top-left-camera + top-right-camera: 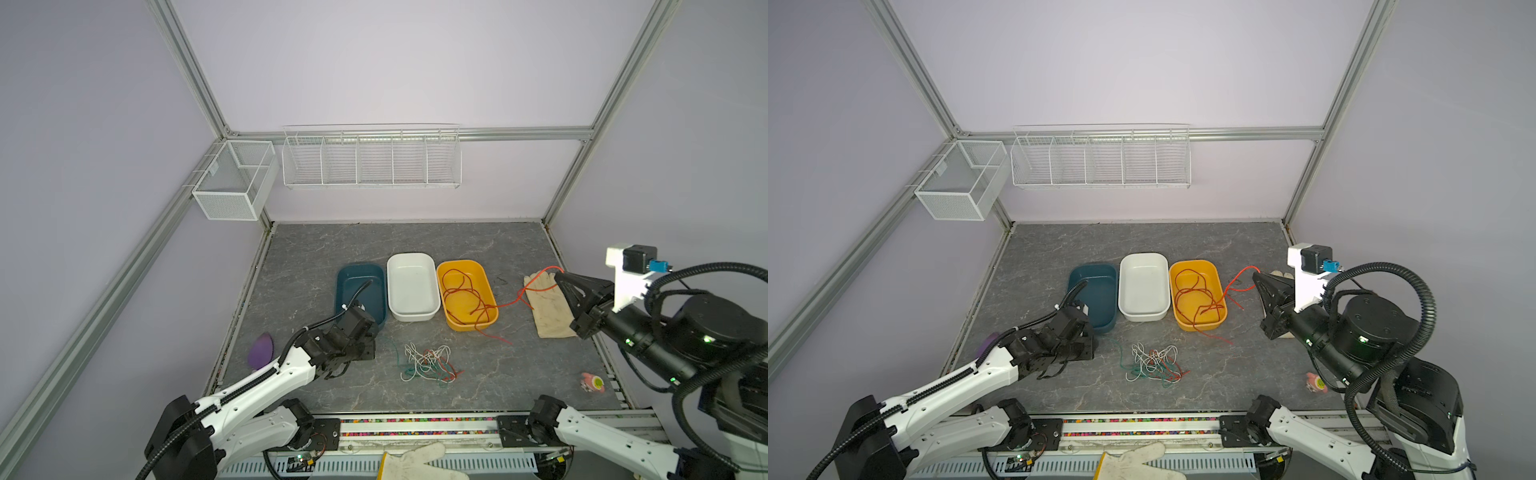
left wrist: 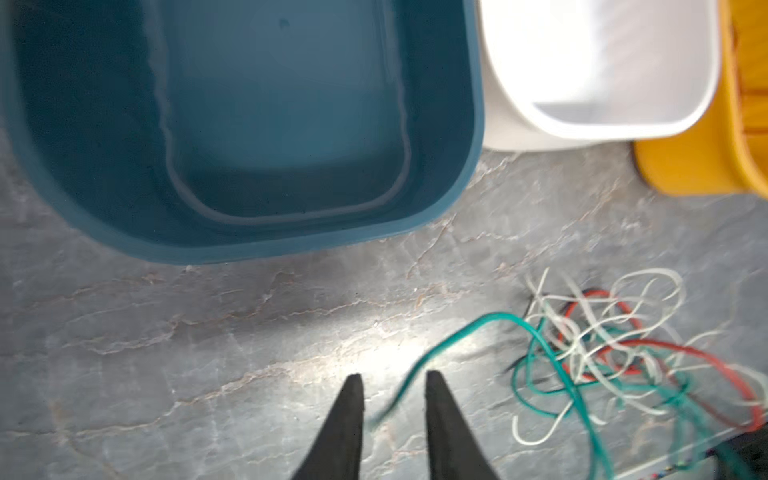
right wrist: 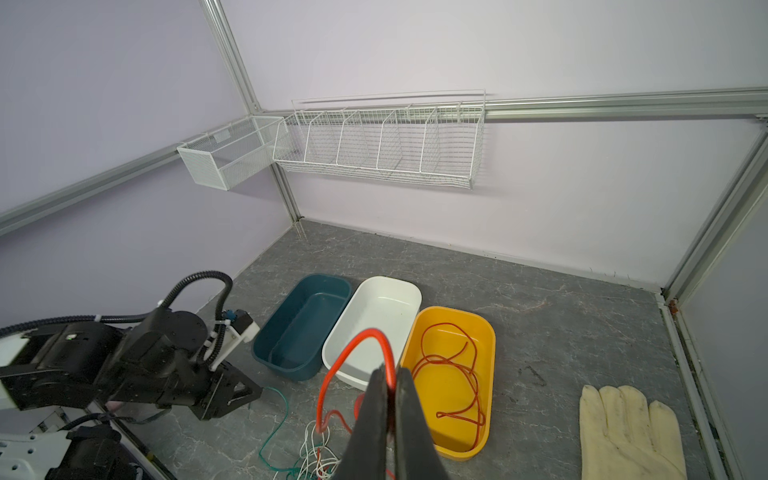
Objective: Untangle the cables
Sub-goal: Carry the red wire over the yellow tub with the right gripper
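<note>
My left arm stretches low over the marbled grey table (image 2: 208, 332); left gripper (image 2: 392, 378) parted narrowly, a thin green cable (image 2: 494, 316) slack in the gap, trailing to the stringy tangle (image 1: 430, 361); right arm lifted, right gripper (image 3: 390, 376) pinching the glossy red-orange cable (image 3: 368, 331); its coils fill the smooth yellow tray (image 1: 473, 326).
</note>
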You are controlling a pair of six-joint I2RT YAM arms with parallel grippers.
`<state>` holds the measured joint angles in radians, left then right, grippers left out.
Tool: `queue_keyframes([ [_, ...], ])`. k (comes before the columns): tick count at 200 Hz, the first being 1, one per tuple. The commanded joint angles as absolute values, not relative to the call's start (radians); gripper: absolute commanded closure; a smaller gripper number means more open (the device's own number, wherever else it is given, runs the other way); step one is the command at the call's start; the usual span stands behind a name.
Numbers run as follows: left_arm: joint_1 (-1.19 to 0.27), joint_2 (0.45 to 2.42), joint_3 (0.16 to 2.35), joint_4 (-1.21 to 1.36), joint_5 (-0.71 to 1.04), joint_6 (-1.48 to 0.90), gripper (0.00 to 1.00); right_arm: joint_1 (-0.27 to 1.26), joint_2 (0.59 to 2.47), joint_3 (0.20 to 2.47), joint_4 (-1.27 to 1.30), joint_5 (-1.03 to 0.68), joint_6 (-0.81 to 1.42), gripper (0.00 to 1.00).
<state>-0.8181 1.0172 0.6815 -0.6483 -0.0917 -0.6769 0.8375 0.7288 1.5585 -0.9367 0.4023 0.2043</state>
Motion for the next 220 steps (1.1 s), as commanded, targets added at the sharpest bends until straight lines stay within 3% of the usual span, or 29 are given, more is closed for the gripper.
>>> queue_keyframes([
  [1, -0.814, 0.977, 0.736, -0.719, -0.110, -0.677, 0.46, 0.836, 0.741, 1.510, -0.858, 0.384, 0.197, 0.94],
  [40, -0.814, 0.947, 0.828, -0.804, -0.150, -0.619, 0.18, 0.835, 0.761, 1.460, -0.809, 0.371, 0.198, 0.94],
  [58, -0.814, 0.931, 0.873, -0.836, -0.183, -0.562, 0.00, 0.834, 0.766, 1.433, -0.782, 0.389, 0.185, 0.94],
  [135, -0.813, 0.693, 0.784, -0.646, -0.377, -0.290, 0.01, 0.763, 0.820, 1.353, -0.724, 0.424, 0.157, 0.94],
  [220, -0.813, 0.619, 0.692, -0.609, -0.429, -0.287, 0.01, 0.563, 0.894, 1.318, -0.644, 0.239, 0.258, 0.94],
])
